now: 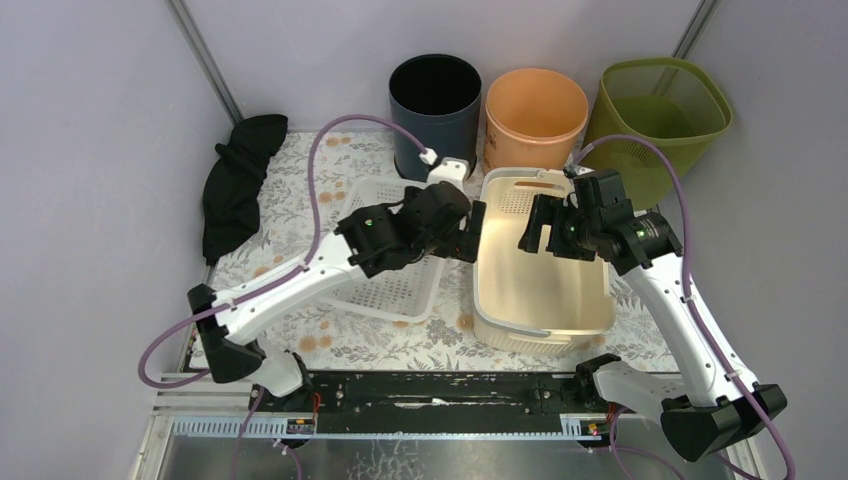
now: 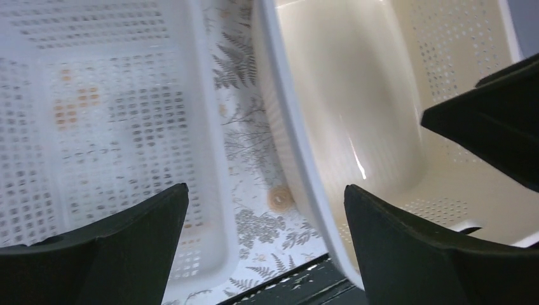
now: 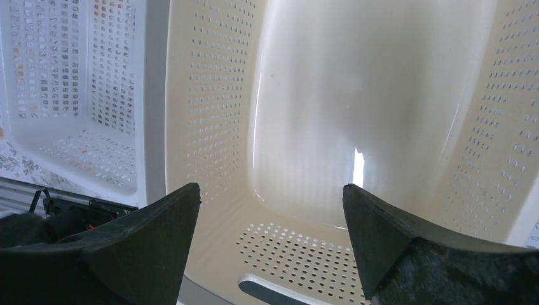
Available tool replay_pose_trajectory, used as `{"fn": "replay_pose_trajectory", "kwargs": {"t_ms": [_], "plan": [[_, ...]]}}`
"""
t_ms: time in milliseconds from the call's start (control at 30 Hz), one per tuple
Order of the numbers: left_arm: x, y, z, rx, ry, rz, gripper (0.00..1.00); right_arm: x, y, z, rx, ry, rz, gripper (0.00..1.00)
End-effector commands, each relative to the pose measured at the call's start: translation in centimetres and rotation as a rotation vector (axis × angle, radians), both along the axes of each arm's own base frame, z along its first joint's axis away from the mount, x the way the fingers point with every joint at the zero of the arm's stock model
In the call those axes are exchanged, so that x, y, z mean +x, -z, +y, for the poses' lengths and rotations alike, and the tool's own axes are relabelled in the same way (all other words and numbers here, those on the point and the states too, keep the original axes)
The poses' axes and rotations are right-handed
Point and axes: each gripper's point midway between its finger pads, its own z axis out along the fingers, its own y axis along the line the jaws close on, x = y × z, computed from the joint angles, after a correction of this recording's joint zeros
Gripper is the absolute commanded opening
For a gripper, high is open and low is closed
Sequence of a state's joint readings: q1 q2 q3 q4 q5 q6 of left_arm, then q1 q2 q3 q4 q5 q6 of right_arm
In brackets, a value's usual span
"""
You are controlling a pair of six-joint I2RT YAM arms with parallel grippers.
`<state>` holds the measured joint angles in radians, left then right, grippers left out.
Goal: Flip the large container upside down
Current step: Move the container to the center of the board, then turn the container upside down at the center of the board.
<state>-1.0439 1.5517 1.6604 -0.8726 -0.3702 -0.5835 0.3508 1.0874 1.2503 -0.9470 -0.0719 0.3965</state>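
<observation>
The large container (image 1: 540, 290) is a cream tub with perforated walls, standing upright with its mouth up at centre right of the table. My left gripper (image 1: 470, 232) hangs open over its left rim. In the left wrist view that gripper (image 2: 266, 188) has the rim (image 2: 299, 146) passing between its spread fingers without touching them. One finger is over the white basket (image 2: 108, 114), the other over the tub's inside (image 2: 356, 95). My right gripper (image 1: 545, 232) is open above the tub's far half. In the right wrist view, the tub's floor (image 3: 356, 82) and perforated walls lie between its jaws (image 3: 270, 188).
A flat white perforated basket (image 1: 385, 270) lies a small gap away from the tub's left side. Along the back wall stand a dark bin (image 1: 435, 100), an orange bucket (image 1: 535, 110) and a green mesh basket (image 1: 665, 110). A black cloth (image 1: 240, 180) lies at the far left. A black rail (image 1: 430, 390) edges the table's front.
</observation>
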Motion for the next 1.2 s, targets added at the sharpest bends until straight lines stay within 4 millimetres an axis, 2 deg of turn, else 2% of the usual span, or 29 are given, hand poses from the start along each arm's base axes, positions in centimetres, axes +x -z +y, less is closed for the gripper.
{"fn": "replay_pose_trajectory", "kwargs": {"t_ms": [0,133,467,733,1167], "plan": [[1.3,1.2,5.0,0.143,-0.094,-0.024,1.0,0.5,-0.5,0.7,0.026,-0.029,-0.035,0.9],[1.8,4.1,6.3,0.205,-0.118,0.007,1.0,0.6,-0.4,1.0,0.037,-0.037,-0.032,0.9],[3.1,10.9,5.0,0.322,-0.103,0.049,0.98,0.6,0.0,1.3,0.038,-0.054,-0.019,0.9],[3.9,13.7,3.6,0.349,-0.079,0.06,0.94,0.6,0.4,1.4,0.042,-0.063,-0.011,0.9],[4.0,17.7,3.6,0.389,-0.096,0.099,0.8,0.3,1.0,1.6,0.05,-0.076,-0.002,0.9]]}}
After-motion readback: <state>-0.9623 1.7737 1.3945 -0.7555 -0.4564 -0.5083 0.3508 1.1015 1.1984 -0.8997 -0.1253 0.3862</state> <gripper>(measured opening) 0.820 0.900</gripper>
